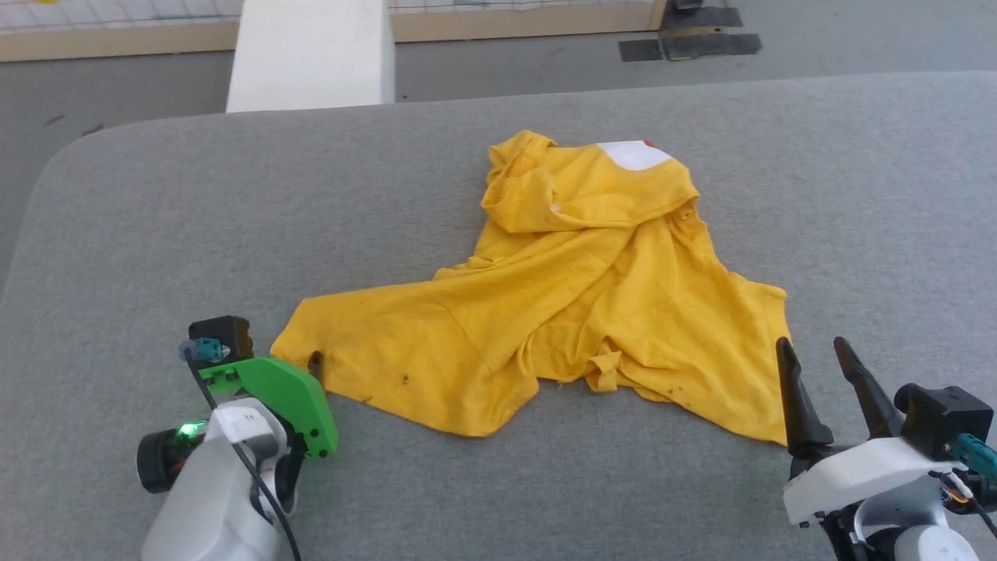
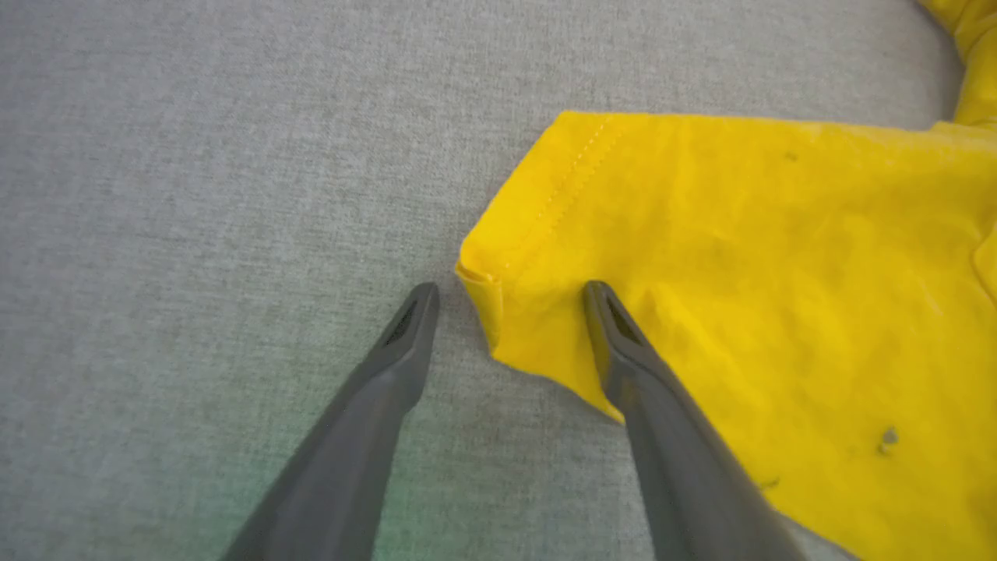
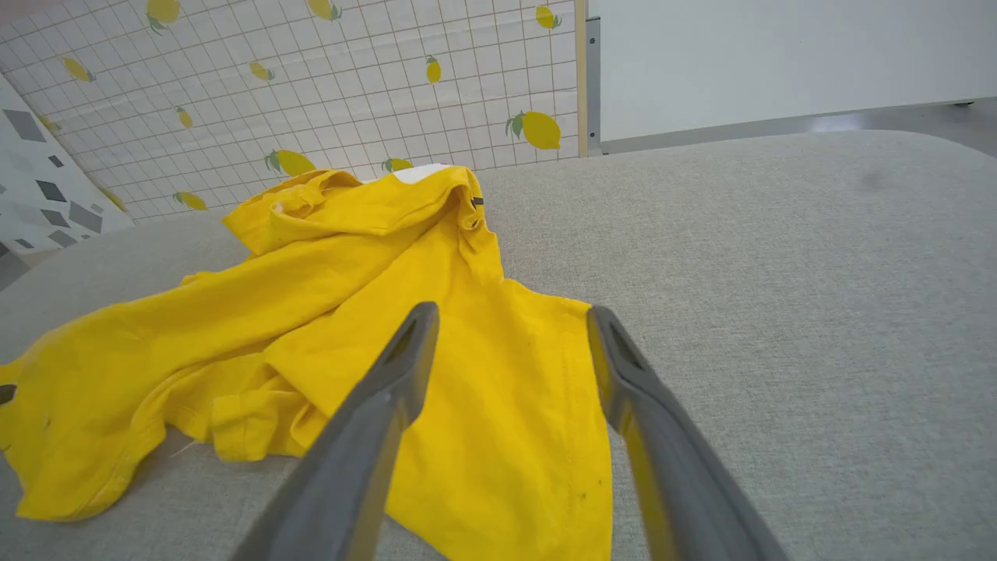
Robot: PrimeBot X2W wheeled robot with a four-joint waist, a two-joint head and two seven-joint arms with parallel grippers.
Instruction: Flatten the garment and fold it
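The mustard-yellow garment (image 1: 576, 296) lies crumpled on the grey table (image 1: 156, 234), mostly plain side up. A white patch with a red speck (image 1: 635, 154) peeks out at its far end. My left gripper (image 1: 308, 366) points down at the near left corner. In the left wrist view it (image 2: 510, 292) is open, one finger (image 2: 615, 335) resting over the stitched hem corner (image 2: 537, 226) and the other on bare table. My right gripper (image 1: 814, 349) stands open at the near right corner; in the right wrist view it (image 3: 512, 312) hovers above the right hem (image 3: 537, 405), holding nothing.
A white block (image 1: 311, 54) stands behind the table's far edge, with grey floor and dark mats (image 1: 689, 39) beyond. A tiled wall with lemon prints (image 3: 311, 93) shows in the right wrist view. Bare table surface surrounds the garment on all sides.
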